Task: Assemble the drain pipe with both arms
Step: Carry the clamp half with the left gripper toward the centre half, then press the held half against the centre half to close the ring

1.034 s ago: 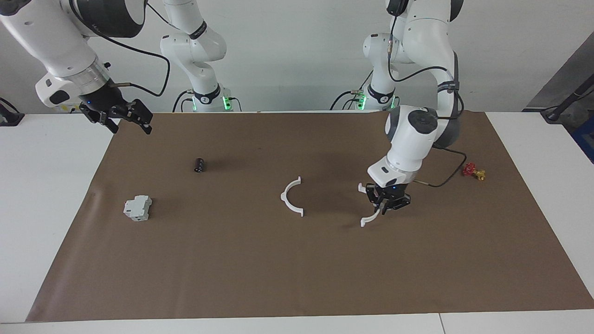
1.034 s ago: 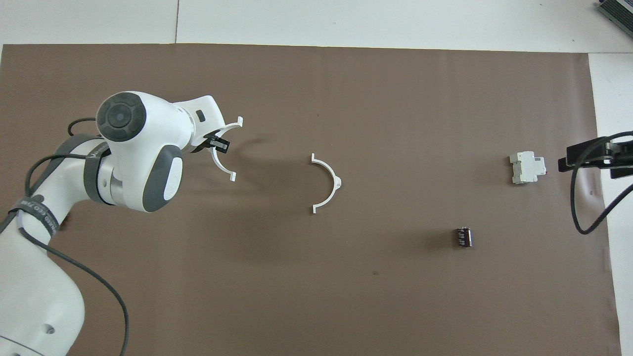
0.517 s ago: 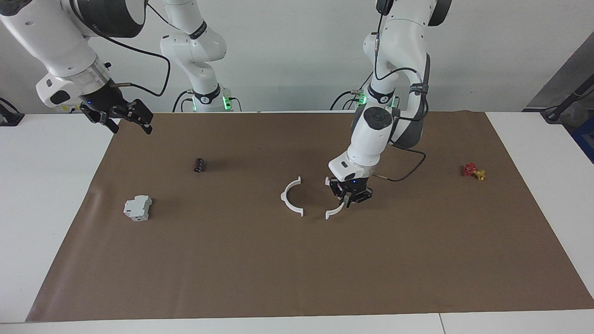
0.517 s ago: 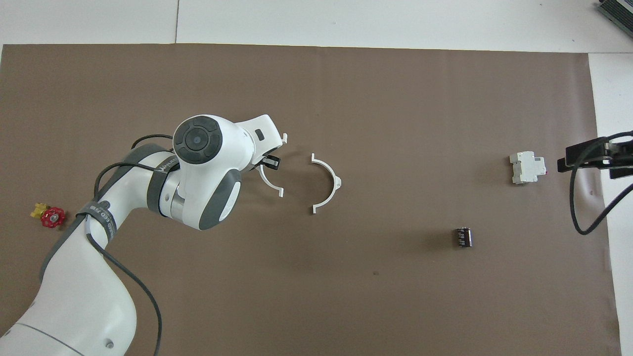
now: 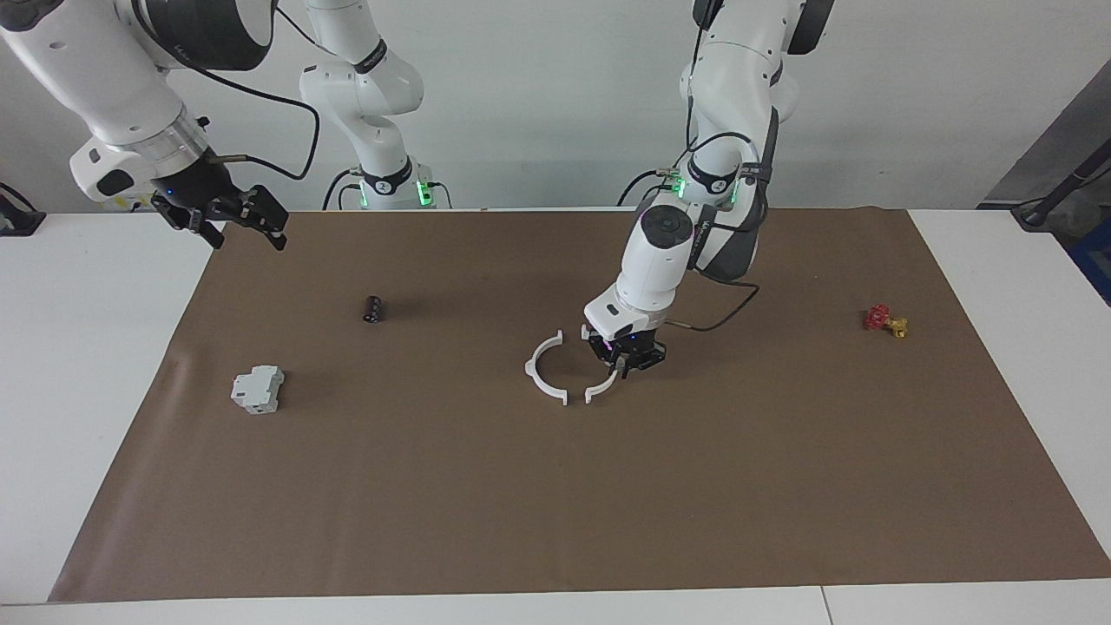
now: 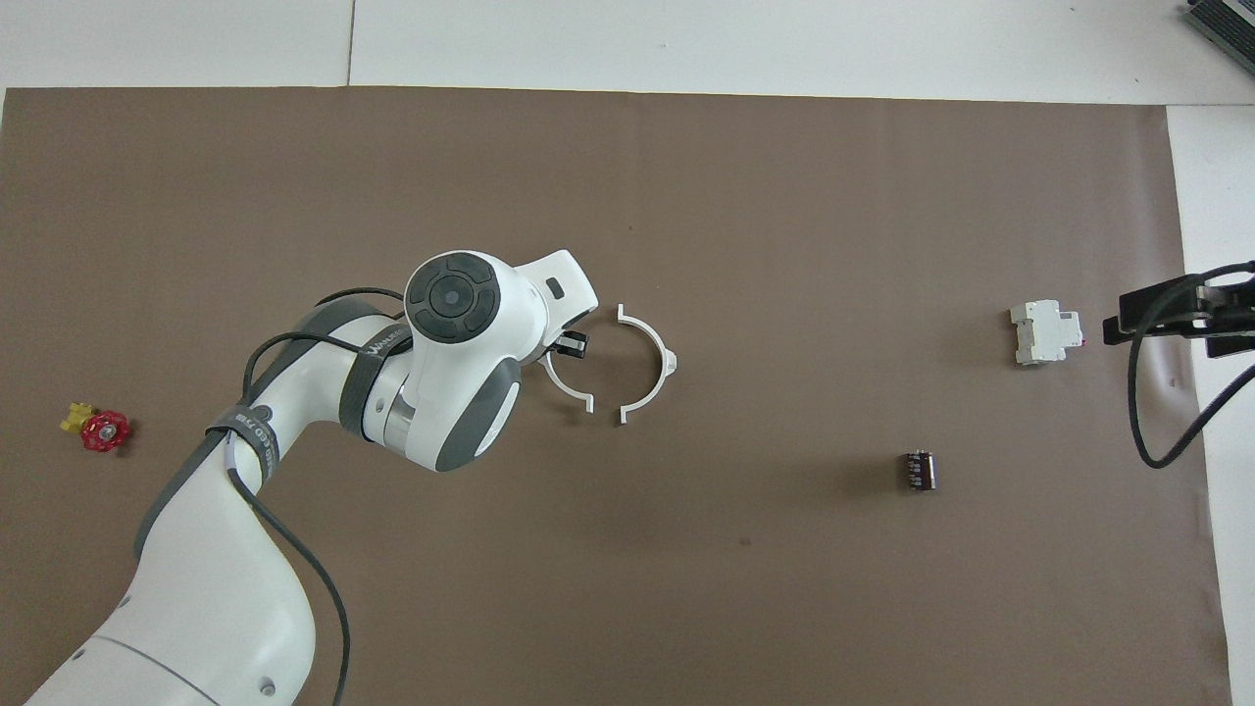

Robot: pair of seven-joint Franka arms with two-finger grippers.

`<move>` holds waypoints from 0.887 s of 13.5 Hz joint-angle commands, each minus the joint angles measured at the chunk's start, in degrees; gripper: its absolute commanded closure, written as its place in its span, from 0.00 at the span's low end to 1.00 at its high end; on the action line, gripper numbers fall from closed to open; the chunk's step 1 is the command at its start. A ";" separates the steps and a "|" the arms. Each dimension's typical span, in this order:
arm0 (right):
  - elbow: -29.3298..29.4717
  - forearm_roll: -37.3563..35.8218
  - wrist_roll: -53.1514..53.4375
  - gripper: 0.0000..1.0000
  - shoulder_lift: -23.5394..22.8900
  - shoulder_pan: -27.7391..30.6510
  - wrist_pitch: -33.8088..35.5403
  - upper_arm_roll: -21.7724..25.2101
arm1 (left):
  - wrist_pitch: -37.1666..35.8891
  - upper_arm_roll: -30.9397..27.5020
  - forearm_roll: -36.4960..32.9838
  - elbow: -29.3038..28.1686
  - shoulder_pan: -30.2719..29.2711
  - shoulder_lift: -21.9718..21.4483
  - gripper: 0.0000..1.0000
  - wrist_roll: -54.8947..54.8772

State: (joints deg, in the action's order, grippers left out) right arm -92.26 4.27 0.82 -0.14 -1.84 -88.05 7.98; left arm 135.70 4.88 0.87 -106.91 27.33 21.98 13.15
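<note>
Two thin white plastic half-rings: one (image 5: 544, 370) lay on the brown mat (image 5: 555, 486); the other (image 5: 601, 389), just beside it, was clamped in the left gripper (image 5: 627, 360). The right gripper (image 5: 234, 221) waited, jaws wide, empty.

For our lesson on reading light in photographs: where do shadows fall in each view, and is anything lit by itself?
Facing view: soft shadow on the brown mat under the left pincer; green lights glow at the arm bases. Overhead view: faint shadows beside the grey-white block and the dark cylinder.

Held half-ring (image 6: 569, 387) partly hidden under the left arm (image 6: 451, 353)
</note>
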 commanded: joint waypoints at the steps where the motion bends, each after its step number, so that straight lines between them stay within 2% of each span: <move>1: -0.38 0.39 0.50 0.00 0.58 0.26 0.77 -0.33 | -1.66 -1.36 0.01 1.27 1.85 0.70 1.00 2.76; 12: -0.38 0.39 0.50 0.00 0.58 0.26 0.77 -0.25 | 0.62 -1.36 -1.48 0.13 3.34 2.54 1.00 6.63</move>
State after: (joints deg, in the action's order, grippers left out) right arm -92.26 4.27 0.82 -0.13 -1.85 -87.88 7.94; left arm 135.22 4.67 0.68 -106.97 29.51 23.50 18.37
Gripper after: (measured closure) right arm 0.000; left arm 0.797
